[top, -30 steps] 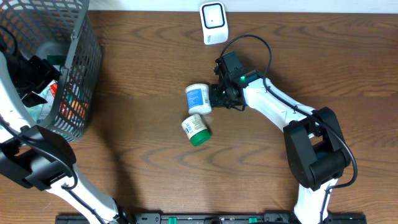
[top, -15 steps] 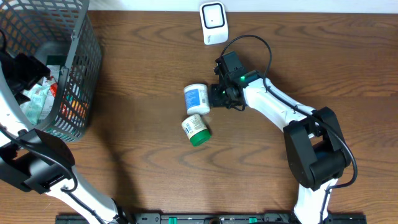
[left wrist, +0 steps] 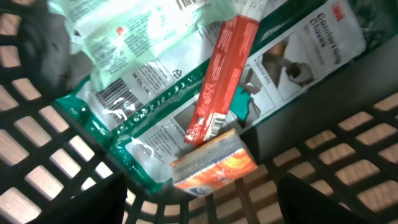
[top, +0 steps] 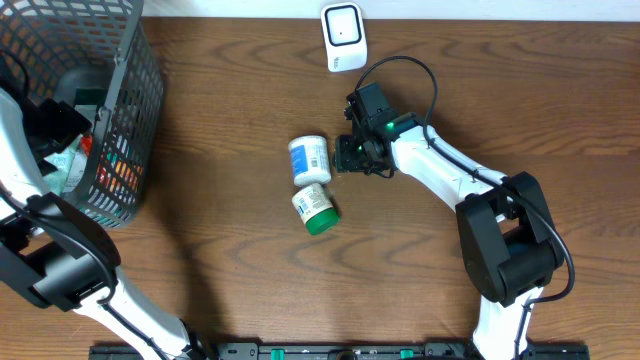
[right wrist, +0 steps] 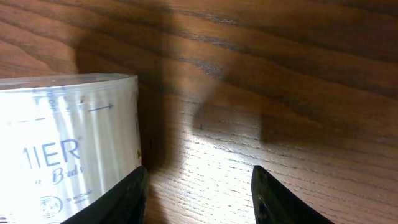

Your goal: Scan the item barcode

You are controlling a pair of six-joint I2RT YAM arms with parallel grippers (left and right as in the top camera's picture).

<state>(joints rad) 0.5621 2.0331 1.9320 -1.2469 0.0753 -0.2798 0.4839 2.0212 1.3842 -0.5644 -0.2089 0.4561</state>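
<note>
**L arm.** Left end effector (left wrist: 205,200) is down inside the basket (top: 128,120), fingers spread wide, nothing between them. It hangs over the stock, and no contact w/ any pack is visible in the wrist view. Beneath it:
- Red carton (left wrist: 221,81) lies slantwise on top of a green-white glove pack (left wrist: 298,50).
- Orange box (left wrist: 211,165) sits at the carton's lower end, touching it.
- Clear pouch (left wrist: 130,31) lies upper left.

**R arm.** Right end effector (right wrist: 198,199) sits low over the bench (top: 500,80), partly open and empty, w/ only bare wood between the fingers. White tub (top: 309,160) lies on its side just beside one finger, outside the gap. Green-lid tub (top: 316,209) lies close below it; contact between the two cannot be told. Scanner (top: 343,37) stands at the far edge, well apart from both tubs.

**Assessment.** Step in hand appears to be picking an item from the basket for scanning.

**Recs.**
1. Take the top item, i.e. the red carton, not the pack under it.
2. Grip across its narrow width at mid-length so it doesn't swing.
3. Lift straight up and clear the mesh wall before travelling. Risk: the orange box gets dragged along.
4. Barcodes show on the pouch and pack and on the carton's lower end, so expect to turn that end to the scanner.
5. Keep R arm off the white tub, as it is round and may roll.
</note>
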